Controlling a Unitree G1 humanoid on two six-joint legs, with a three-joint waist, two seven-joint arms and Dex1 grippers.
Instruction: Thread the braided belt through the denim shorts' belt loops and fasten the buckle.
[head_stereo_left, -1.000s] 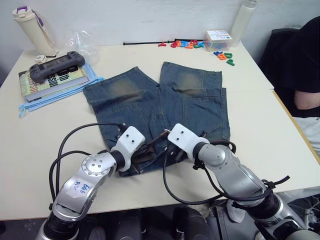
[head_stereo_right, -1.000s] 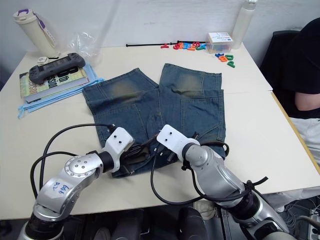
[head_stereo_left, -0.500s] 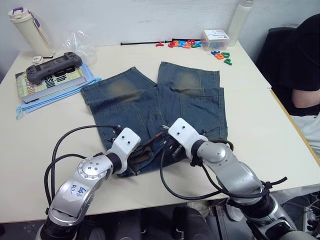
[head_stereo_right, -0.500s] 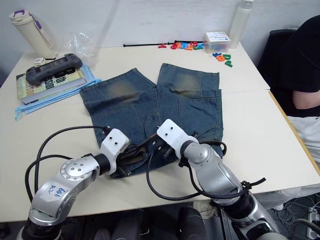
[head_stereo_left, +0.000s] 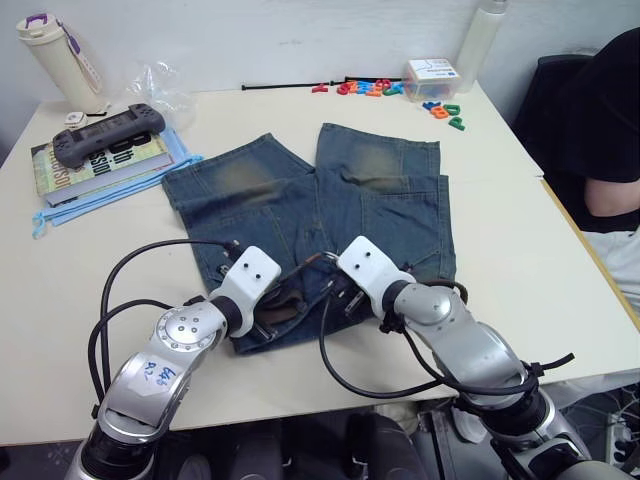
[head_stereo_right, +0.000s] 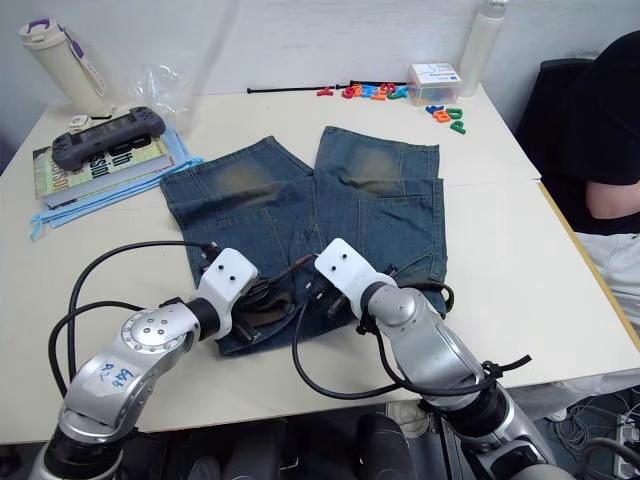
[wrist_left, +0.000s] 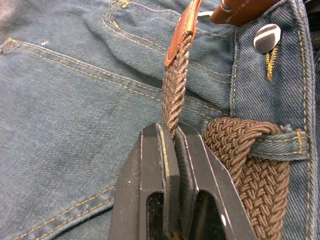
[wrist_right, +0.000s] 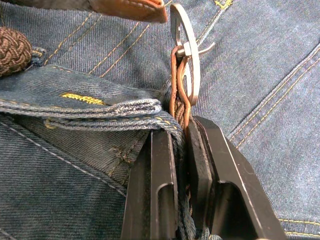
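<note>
Now both grippers have moved slightly apart over the waistband of the denim shorts (head_stereo_left: 330, 205), at the desk's (head_stereo_left: 520, 230) six o'clock edge, with the belt ends near fastening. Left gripper (wrist_left: 172, 137) fingers are pinched narrow on the braided belt (wrist_left: 175, 90) near its leather tip. Right gripper (wrist_right: 181, 134) fingers are clamped on the strap just behind the buckle (wrist_right: 186, 60), beside a belt loop (wrist_left: 277, 146).

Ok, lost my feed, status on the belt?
Left end effector shut on braided belt. Right end effector shut near buckle. Buckle unfastened.
</note>
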